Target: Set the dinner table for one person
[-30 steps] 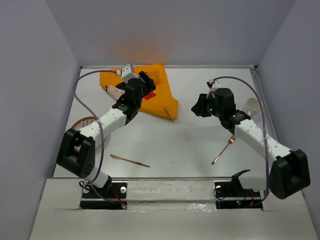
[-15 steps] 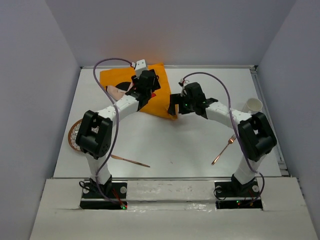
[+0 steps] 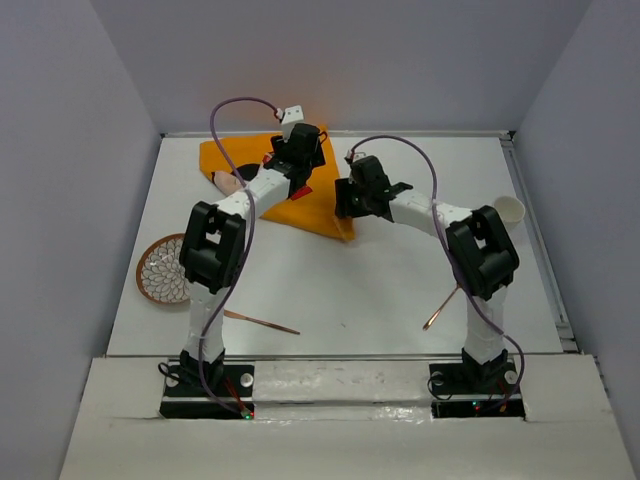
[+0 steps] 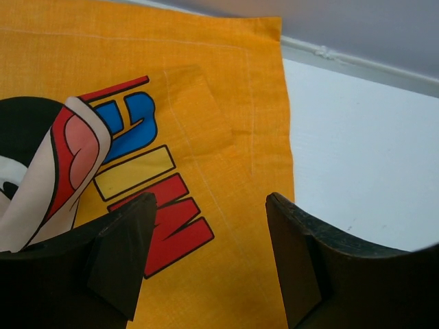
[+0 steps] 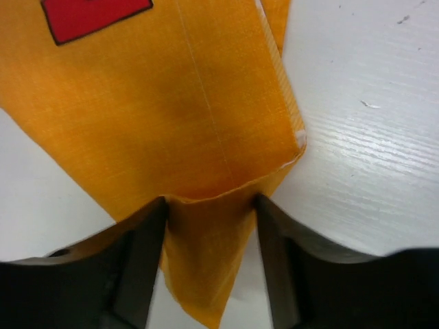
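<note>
The dinner table (image 3: 330, 290) is the large white tabletop. The orange Mickey Mouse cloth mat (image 3: 318, 208) lies crumpled at its far left-centre. My left gripper (image 3: 305, 145) is open and empty, well above the mat's far right part, with the red lettering (image 4: 168, 226) between its fingers (image 4: 120, 260). My right gripper (image 3: 343, 205) is open at the mat's near right corner. That folded corner (image 5: 206, 260) stands up between its fingers (image 5: 140, 267) and touches both.
A round patterned plate (image 3: 165, 268) lies at the left edge. A copper knife (image 3: 260, 321) lies near the front left, and a copper fork (image 3: 445, 300) at the front right. A white cup (image 3: 508, 210) stands at the right edge. Walls enclose the table.
Both arms have swung toward the far centre. The left gripper moved lower over the mat's far right part. The right gripper moved left from open table to the mat's near corner.
</note>
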`<state>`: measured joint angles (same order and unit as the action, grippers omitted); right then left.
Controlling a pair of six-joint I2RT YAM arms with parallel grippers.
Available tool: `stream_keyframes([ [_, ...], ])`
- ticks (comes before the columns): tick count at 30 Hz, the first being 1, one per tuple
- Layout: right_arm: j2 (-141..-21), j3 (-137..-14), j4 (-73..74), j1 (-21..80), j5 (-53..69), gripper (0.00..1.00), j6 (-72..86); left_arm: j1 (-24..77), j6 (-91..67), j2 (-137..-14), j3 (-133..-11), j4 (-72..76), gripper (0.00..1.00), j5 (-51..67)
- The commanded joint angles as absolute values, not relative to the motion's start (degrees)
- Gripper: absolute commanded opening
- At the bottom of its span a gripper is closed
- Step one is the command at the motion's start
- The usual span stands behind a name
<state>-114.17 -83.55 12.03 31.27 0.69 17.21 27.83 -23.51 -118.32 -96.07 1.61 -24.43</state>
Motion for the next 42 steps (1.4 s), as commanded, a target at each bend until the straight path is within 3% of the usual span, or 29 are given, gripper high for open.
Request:
stream_keyframes([
  [1, -114.5, -85.6, 14.1, 31.9, -5.8, 0.44, 15.4, 26.3, -21.9, -120.2, -101.2, -2.0, 0.76, -25.3],
  [4, -111.9, -83.6, 13.9, 32.4, -7.2, 0.17, 15.7, 25.7, -20.7, -123.1, -104.5, -4.3, 0.76, -26.1],
  [9, -101.8, -74.1, 9.4, 33.0, -5.5, 0.01, 12.5, 25.3, -19.1, -125.2, -107.1, -6.6, 0.76, -27.4],
  [15, -90.8, -61.7, 5.1, 33.7, -0.6, 0.0, 10.2, 24.5, -17.9, -126.9, -110.6, -9.8, 0.76, -24.3],
  [21, -86.9, -53.8, 4.4, 34.7, -1.0, 0.0, 11.2, 24.6, -15.9, -135.8, -126.2, -23.0, 0.76, -18.4],
  [30, -88.1, -52.1, 3.8, 34.7, -2.2, 0.0, 12.1, 24.8, -14.9, -130.6, -118.1, -20.1, 0.75, -14.8],
  [32, -88.2, -52.0, 3.6, 34.7, -2.2, 0.0, 12.7, 24.8, -13.3, -132.9, -121.4, -23.8, 0.79, -14.2],
  [37, -87.8, -51.7, 3.3, 34.7, -2.1, 0.0, 13.2, 25.1, -10.8, -141.1, -135.3, -34.0, 0.79, -11.6],
  [42, -87.8, -51.6, 3.3, 34.7, -3.0, 0.0, 13.6, 25.7, -9.4, -144.6, -138.5, -37.6, 0.79, -10.4],
])
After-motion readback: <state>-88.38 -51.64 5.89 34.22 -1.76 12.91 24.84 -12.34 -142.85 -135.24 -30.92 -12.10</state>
